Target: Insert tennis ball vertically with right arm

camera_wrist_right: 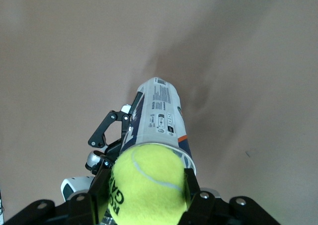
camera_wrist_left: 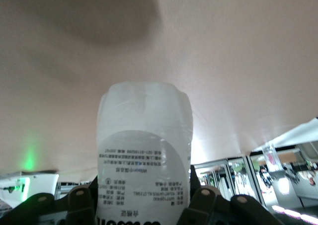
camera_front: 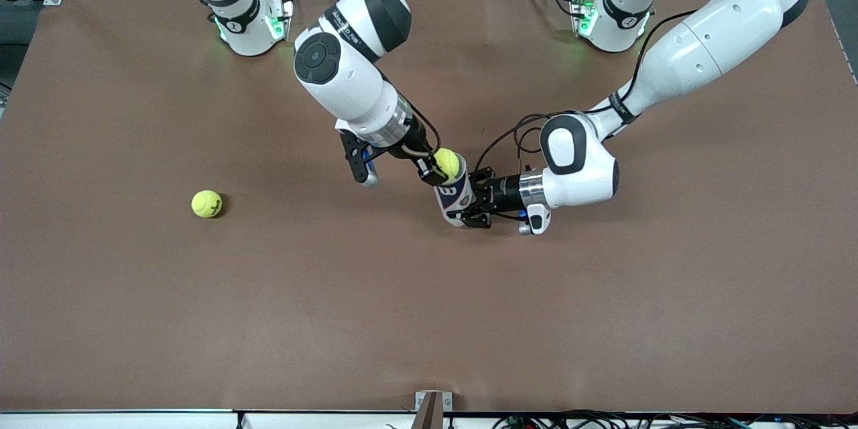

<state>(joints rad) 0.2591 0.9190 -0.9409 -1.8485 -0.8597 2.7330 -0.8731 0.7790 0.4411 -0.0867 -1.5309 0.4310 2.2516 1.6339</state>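
A bright yellow-green tennis ball, fuzzy with a pale curved seam and black lettering, sits at the mouth of a tilted can, pinched between the fingers of the right end effector. The can, clear plastic with a blue, white and red label, is held above the middle of the brown surface, clamped at its side by the left end effector. The right wrist view shows the ball at the can's open rim; the left wrist view shows the can's printed label. Two balls are visible: the second tennis ball lies loose at the can's nine o'clock in the front view. One can, two arms.
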